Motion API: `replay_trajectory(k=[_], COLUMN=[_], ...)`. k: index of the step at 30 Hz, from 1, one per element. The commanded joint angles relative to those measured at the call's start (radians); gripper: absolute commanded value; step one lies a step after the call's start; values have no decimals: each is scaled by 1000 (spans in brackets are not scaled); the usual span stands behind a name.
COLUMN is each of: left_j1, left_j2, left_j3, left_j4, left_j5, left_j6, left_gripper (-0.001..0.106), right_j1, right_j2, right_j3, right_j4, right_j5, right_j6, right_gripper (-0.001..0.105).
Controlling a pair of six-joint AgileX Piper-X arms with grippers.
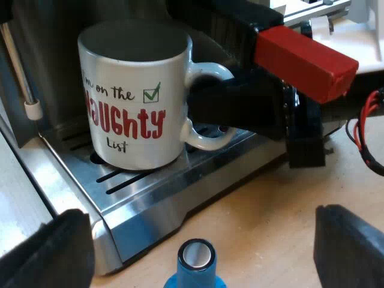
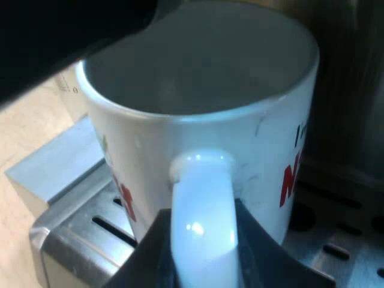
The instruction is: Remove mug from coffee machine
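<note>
A white mug (image 1: 135, 102) printed "on the naughty list" in red stands upright on the espresso machine's metal drip tray (image 1: 150, 192). My right gripper (image 1: 207, 114) reaches in at the mug's handle. Up close, its two black fingers (image 2: 150, 252) press against both sides of the white handle (image 2: 201, 204), so my right gripper (image 2: 201, 246) is shut on it. The mug (image 2: 198, 120) looks empty inside. My left gripper (image 1: 204, 243) hangs open over the table just off the tray, apart from the mug.
The holder's dark handle with its red end (image 1: 303, 60) juts out from the machine above my right gripper. A blue tamper (image 1: 196, 264) stands on the wooden table (image 1: 270, 198) between my left fingers. A thin steam wand (image 1: 24, 78) hangs beside the mug.
</note>
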Motion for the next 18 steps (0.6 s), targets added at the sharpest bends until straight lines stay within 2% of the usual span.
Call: replay_trajectory(k=[1,4,17,18], left_j1=[-3,-5,-5,-5], left_j2=[2,2,2,2], left_j3=[0,0,0,0], left_j4=[-20,-20,-20,-31], left_j5=[11,11,11,11], left_j6=[11,11,11,11], left_gripper=[77,77,77,77], right_j1=[8,9,9,9], right_j2=[-53,-98,-303,-349], right_j3=[-10,-8,-6,-6], right_j4=[109,222,596,685], right_j5=[44,80,80,80], right_j6=[-5,-5,4,31], right_gripper=[0,0,0,0])
